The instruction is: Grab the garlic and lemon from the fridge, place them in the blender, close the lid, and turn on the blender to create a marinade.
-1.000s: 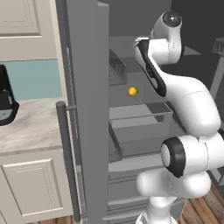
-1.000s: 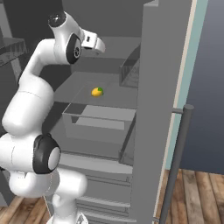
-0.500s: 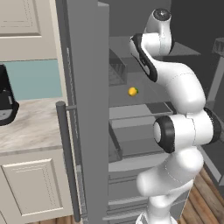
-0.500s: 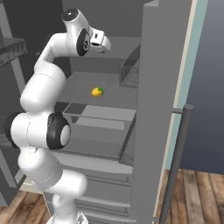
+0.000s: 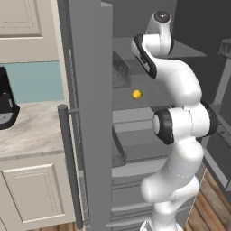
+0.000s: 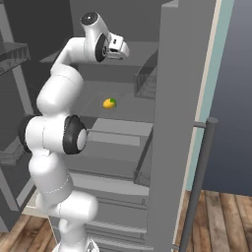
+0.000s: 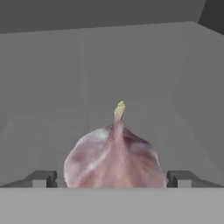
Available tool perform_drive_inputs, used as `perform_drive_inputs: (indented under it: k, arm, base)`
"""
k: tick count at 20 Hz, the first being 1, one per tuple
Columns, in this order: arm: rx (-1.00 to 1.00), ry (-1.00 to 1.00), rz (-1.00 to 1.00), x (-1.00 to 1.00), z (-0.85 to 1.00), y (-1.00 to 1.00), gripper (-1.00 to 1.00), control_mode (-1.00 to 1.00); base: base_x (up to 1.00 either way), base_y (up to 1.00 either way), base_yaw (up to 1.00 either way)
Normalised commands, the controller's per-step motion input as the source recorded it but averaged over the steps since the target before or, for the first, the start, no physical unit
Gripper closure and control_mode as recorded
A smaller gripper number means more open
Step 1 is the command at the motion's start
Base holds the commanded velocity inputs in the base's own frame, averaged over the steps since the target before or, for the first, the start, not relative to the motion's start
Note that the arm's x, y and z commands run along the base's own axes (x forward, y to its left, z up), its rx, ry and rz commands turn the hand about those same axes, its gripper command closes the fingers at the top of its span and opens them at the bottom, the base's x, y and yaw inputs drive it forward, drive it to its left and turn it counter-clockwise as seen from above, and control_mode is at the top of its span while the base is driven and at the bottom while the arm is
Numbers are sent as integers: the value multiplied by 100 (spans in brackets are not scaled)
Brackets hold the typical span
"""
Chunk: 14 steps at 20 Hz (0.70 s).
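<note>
Left base view, going left to right: a black appliance [image 5: 6, 106] sat at the far left edge on a pale marbled counter [image 5: 31, 133], with a cream panelled cupboard [image 5: 34, 194] below it. Next came the fridge [image 5: 92, 113], its grey door swung open edge-on toward the camera, long vertical bar handle [image 5: 68, 167] on its near face. Past the door, grey shelves were visible; the lemon [image 5: 137, 94] lay on a middle shelf, with a clear bin just up-left of it. The white arm rose at right and bent back into the upper part of the fridge, wrist up by the top shelf. Right base view: arm at left, gripper [image 6: 122, 49] reached in at the upper shelf level, above the lemon [image 6: 109, 103] and well apart from it; open fridge door [image 6: 177, 123] and bar handle [image 6: 197, 182] at right, wood floor at bottom right. Hand view: left fingertip [image 7: 40, 178] low at left, the garlic [image 7: 114, 158] in the middle on a grey shelf, pinkish-white with pointed tip up, right fingertip low at right. Jaws were spread wide on either side of the bulb, nothing grasped; could not tell whether the tips touched it.
</note>
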Motion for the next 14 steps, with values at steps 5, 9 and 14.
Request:
perform_drive_inputs:
  k: [5,9,14]
  arm:
    - [0,0,0,55,-14,0,-100,-100]
    - [0,3,0,19,-46,-1,100,-100]
    - [1,-4,0,-1,-53,-2,100,-100]
  base:
    - [0,0,0]
    - [0,0,0]
    - [0,0,0]
